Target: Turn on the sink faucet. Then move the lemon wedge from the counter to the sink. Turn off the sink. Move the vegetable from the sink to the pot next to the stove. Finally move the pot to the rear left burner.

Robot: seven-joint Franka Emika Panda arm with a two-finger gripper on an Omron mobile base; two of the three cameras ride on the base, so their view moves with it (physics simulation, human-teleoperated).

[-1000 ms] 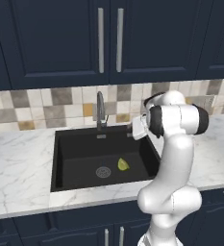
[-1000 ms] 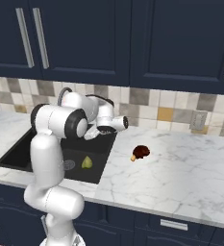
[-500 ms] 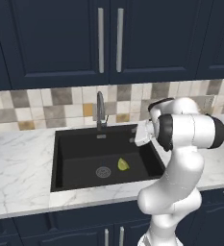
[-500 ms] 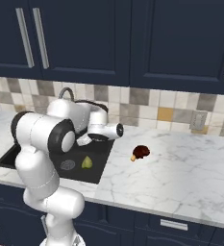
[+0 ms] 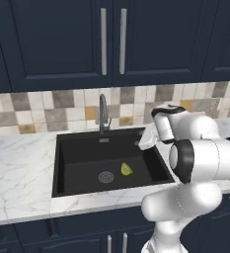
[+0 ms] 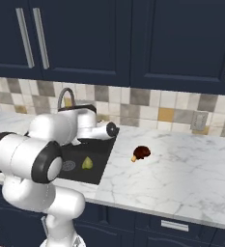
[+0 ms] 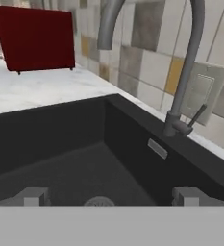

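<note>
lemon wedge [image 5: 126, 169]: it is small and yellow-green. it lies on the floor of the sink [image 5: 77, 170], low and middle in the left base view, just right of the round drain [image 5: 105, 176].
faucet [image 5: 103, 113]: a thin grey pipe with a bent top, at the back edge of the sink. in the hand view it stands at the upper right, and its thin lever [image 7: 197, 116] sticks out low on its right side. i see no water coming out.
my pincer [image 7: 111, 197]: my two finger tips stand wide apart at the bottom of the hand view, with nothing between them. they look into the sink toward the faucet.
step, i think: the wedge is in the sink, so i guess the lever or the wedge comes next.
what could go wrong: the lever is very thin. i could push beside it and miss, or bump the pipe.
what else could go wrong: the wedge is tiny and lies flat on the dark floor. my tips could slide off it or knock it onto the drain.
wrong pick: a dark red-brown lump [image 6: 141, 153] sits on the counter [image 6: 181, 164], middle of the right base view. it is not the wedge.
surface: white stone with grey lines, all around the black sink.
room: dark blue cupboards [image 5: 52, 44] up top, a wall of small tiles [image 5: 62, 101] behind, and a dark red box [image 7: 34, 37] at the upper left of the hand view.
</note>
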